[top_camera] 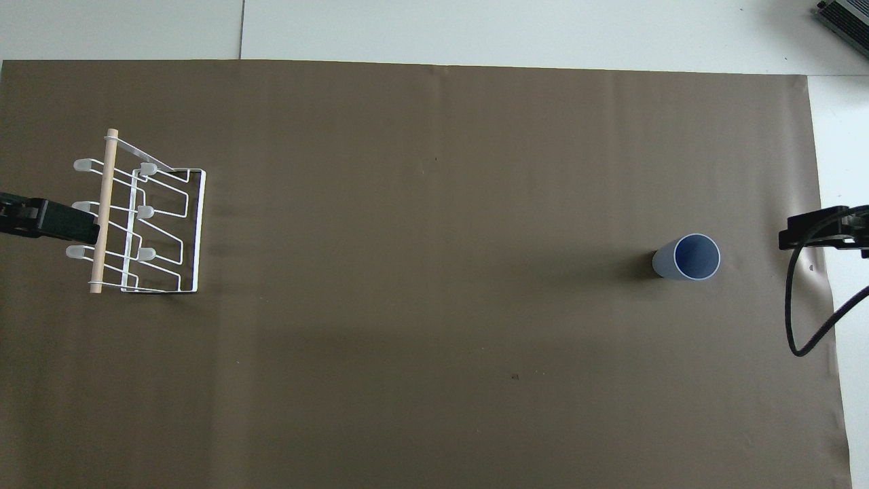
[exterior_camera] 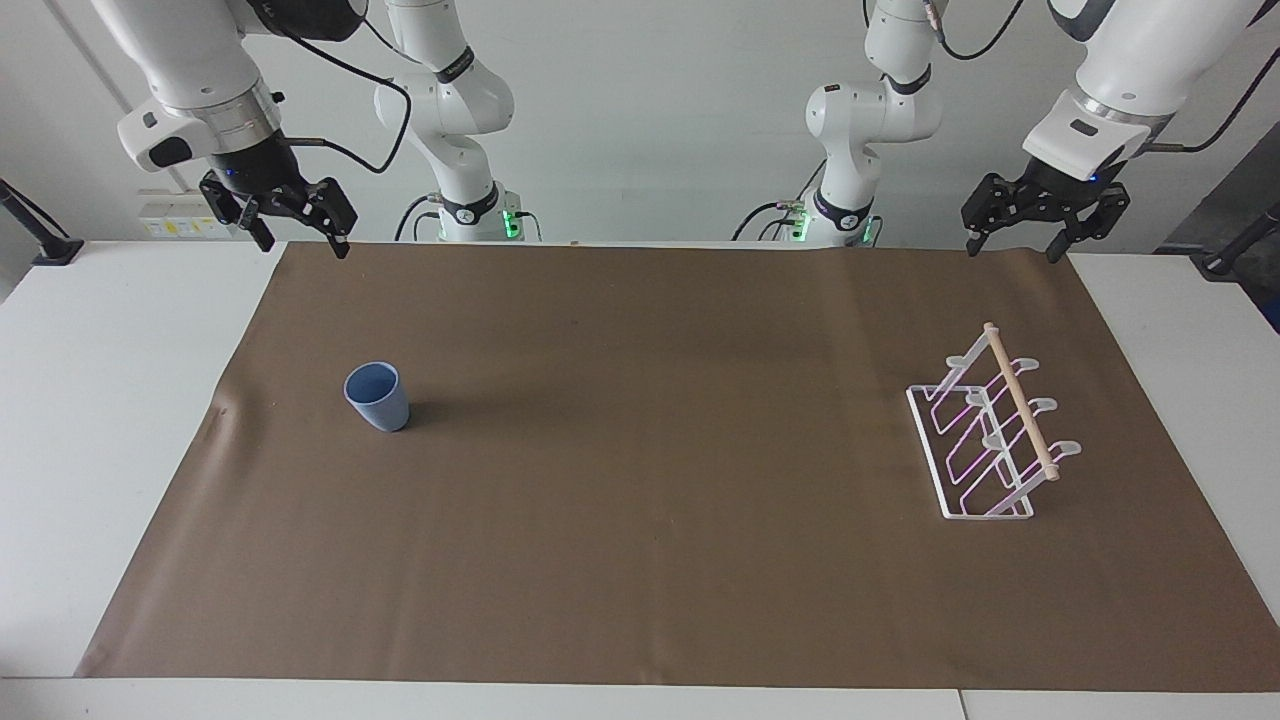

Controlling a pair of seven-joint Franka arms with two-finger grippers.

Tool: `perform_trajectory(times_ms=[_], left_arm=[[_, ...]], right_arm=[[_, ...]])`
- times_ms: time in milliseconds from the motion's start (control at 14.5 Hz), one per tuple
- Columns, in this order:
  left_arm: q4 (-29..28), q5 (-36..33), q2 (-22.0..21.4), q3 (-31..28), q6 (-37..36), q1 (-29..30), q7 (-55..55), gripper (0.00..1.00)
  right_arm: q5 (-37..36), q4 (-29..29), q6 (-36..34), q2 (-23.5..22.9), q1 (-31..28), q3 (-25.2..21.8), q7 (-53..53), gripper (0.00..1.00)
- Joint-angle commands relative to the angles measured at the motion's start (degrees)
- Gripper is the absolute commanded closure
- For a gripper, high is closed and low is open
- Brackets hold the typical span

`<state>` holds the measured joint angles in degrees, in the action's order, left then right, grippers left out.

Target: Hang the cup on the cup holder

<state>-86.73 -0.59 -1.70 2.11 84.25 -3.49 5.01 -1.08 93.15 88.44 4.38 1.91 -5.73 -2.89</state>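
Observation:
The light-blue cup (exterior_camera: 378, 396) stands upright, mouth up, on the brown mat toward the right arm's end; it also shows in the overhead view (top_camera: 687, 258). The white wire cup holder (exterior_camera: 985, 440) with its wooden dowel stands on the mat toward the left arm's end, its prongs bare; it also shows in the overhead view (top_camera: 142, 217). My right gripper (exterior_camera: 302, 242) hangs open and empty, raised over the mat toward the right arm's end. My left gripper (exterior_camera: 1013, 250) hangs open and empty, raised over the mat toward the left arm's end. Both arms wait.
The brown mat (exterior_camera: 640, 520) covers most of the white table (exterior_camera: 100, 450). A black cable (top_camera: 794, 319) loops down from the right arm. A grey device (top_camera: 845, 20) sits at the table's corner farthest from the robots, at the right arm's end.

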Motion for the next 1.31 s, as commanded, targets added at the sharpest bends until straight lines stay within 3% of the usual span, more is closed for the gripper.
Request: perform_trajectory(times_ms=[0, 1240], left_arm=[[-1.6, -0.8, -1.5, -0.1, -0.3, 0.0, -0.3, 0.0], [-1.6, -0.8, -1.5, -0.1, -0.3, 0.0, -0.4, 0.0]], right_arm=[[1.0, 1.6, 0.6, 1.3, -0.2, 0.4, -1.3, 0.0], [1.0, 4.6, 1.0, 2.4, -0.4, 0.4, 3.2, 0.0]])
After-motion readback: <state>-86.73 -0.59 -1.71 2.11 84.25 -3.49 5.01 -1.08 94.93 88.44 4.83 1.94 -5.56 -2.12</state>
